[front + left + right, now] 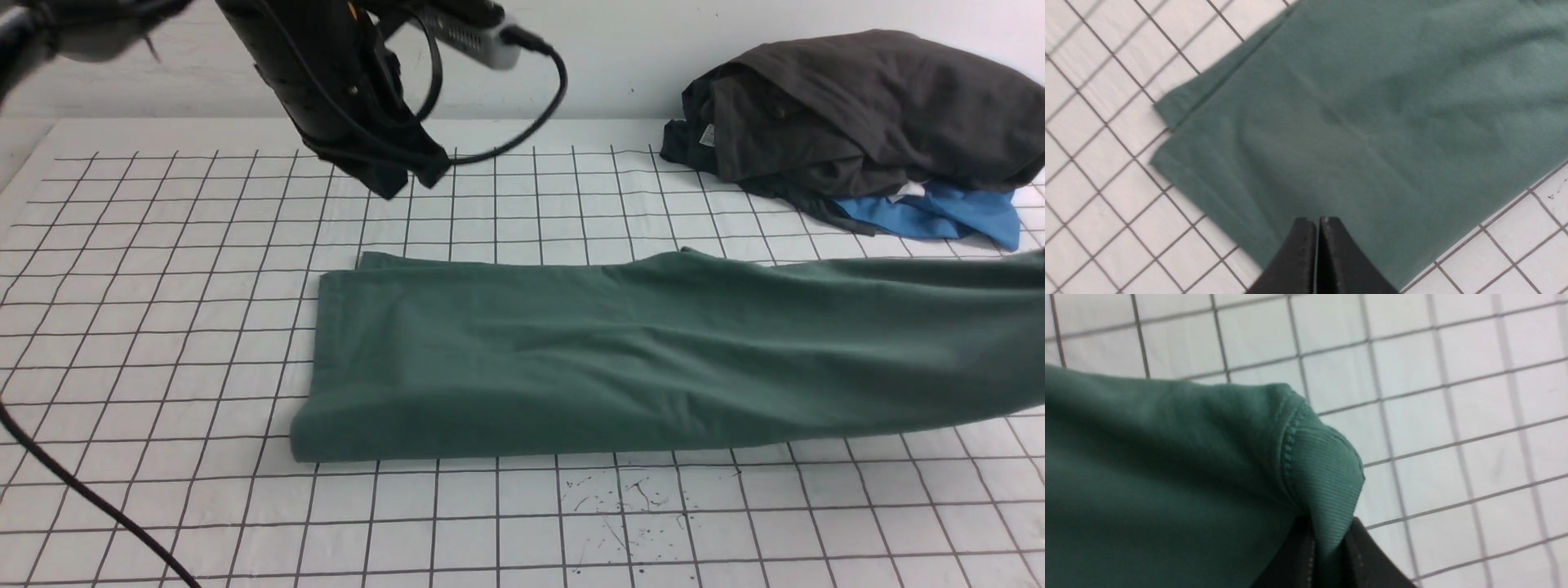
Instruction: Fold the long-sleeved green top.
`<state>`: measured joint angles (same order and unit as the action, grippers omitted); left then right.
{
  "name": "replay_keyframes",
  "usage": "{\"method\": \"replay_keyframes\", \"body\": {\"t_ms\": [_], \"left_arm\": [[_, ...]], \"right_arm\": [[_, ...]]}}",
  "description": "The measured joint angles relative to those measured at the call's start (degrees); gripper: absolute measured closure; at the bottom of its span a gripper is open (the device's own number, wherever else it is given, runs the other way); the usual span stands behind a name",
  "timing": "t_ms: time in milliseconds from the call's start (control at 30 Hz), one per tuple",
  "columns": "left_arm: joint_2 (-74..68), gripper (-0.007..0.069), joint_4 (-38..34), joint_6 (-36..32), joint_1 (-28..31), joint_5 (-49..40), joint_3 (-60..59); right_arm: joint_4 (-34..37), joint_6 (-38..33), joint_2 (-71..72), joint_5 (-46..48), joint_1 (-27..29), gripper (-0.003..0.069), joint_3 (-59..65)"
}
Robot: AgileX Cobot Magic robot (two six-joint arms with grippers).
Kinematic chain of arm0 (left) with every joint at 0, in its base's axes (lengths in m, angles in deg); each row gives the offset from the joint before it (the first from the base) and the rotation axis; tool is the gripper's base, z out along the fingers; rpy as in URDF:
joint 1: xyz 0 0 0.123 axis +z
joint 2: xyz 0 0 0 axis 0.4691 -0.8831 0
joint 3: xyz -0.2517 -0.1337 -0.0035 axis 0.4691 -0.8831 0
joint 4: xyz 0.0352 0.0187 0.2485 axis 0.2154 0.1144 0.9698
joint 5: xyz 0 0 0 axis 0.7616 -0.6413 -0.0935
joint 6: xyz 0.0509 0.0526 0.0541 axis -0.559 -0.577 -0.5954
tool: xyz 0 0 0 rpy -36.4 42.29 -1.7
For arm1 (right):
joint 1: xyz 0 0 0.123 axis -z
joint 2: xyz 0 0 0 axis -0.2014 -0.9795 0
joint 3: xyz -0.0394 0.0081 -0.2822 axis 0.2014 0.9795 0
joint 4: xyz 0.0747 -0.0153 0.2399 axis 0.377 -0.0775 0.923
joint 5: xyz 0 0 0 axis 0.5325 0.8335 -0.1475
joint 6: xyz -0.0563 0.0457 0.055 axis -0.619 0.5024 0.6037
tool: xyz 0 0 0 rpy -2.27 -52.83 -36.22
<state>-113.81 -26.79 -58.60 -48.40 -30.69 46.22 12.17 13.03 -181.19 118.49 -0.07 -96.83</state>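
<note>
- The green long-sleeved top is laid folded into a long band across the gridded table, its right end seemingly raised off the surface.
- Its stitched hem is pinched between the jaws of the right gripper.
- The left gripper is held above the table near the top's left end (jaws pressed together, empty).
- A dark heap of clothes is piled over a blue garment at the far right.

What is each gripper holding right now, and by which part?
The right gripper pinches the green long-sleeved top by its stitched hem. The left gripper is shut and holds nothing.
</note>
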Motion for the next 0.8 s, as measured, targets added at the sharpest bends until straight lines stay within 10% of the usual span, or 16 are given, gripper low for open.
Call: {"method": "replay_keyframes", "body": {"t_ms": [533,800], "left_arm": [[20.77,0.0631,3.89,-0.10,0.00,-1.25,0.00],[27.78,0.0631,9.39,2.21,0.00,-1.55,-0.76]], "right_arm": [[10.02,-1.40,-6.49,15.49,-40.50,0.0620,-33.37],[19.56,1.33,-27.08,9.09,-49.95,0.0620,-44.49]]}}
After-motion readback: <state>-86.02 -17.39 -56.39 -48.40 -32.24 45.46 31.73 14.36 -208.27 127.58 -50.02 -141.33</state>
